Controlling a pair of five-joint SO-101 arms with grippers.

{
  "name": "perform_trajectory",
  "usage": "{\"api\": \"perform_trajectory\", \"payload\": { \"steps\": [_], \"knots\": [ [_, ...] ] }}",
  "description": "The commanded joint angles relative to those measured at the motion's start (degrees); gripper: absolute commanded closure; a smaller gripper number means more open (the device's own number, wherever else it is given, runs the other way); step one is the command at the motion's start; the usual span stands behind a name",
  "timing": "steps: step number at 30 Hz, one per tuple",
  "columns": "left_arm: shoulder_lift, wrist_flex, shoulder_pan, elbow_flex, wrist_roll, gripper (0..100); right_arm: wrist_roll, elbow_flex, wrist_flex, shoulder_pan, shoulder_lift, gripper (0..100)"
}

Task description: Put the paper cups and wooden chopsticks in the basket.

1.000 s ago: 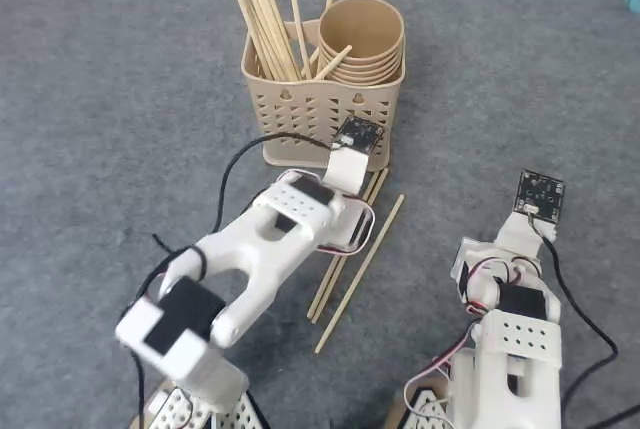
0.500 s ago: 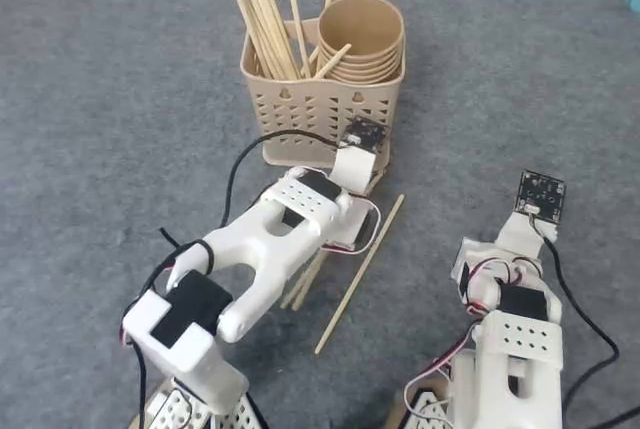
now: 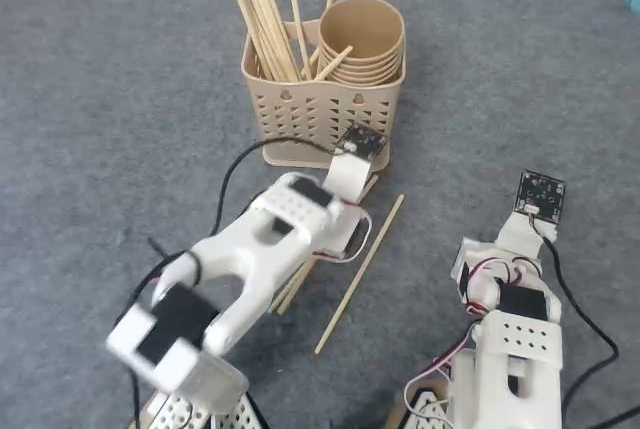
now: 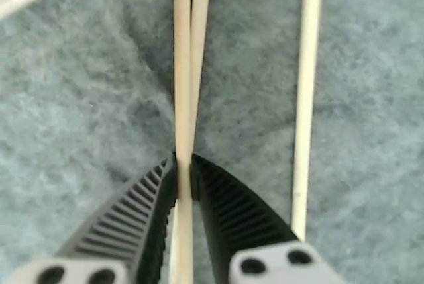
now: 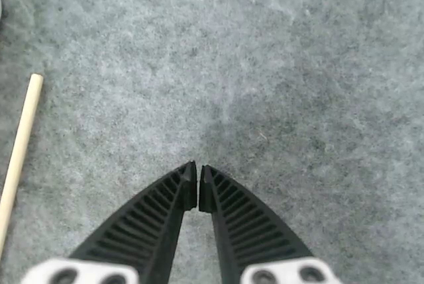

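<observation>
While the left pincer is clenched on a pair of chopsticks, pinching them side by side between its ridged black fingers, a loose chopstick lies just beside them, apart, on the grey carpeted bench. In the high view the basket stands at 12 o'clock. It holds a stack of paper cups in its 3 o'clock half and a bundle of wooden chopsticks upright in its 9 o'clock half. The left arm stretches from 7 o'clock to the foot of the basket, and the grasped pair juts out beneath it. The loose chopstick lies slanted from 1 to 7 o'clock near the centre. The right arm sits at 5 o'clock. The right pincer is clenched on nothing, its tips together over bare carpet.
</observation>
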Motion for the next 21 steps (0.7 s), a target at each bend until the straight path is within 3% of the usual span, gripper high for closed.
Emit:
{"api": "perform_trajectory", "payload": {
  "steps": [1, 5, 11, 21],
  "knots": [
    [-12.4, -6.0, 1.6, 8.6, -3.6, 99, 0.6, -0.3, -1.1, 0.7, -0.9, 96.2],
    [-17.7, -3.4, 3.0, 13.1, -5.4, 99, 0.6, -0.2, -1.8, 0.7, -0.9, 96.2],
    [-16.7, 3.5, 2.7, 9.4, -10.3, 99, 0.6, 3.1, -6.2, -0.8, -1.5, 96.4],
    [-25.8, 2.9, 2.9, 15.0, -12.2, 99, 0.6, 4.0, -7.8, -1.3, -1.5, 96.1]
  ]
}}
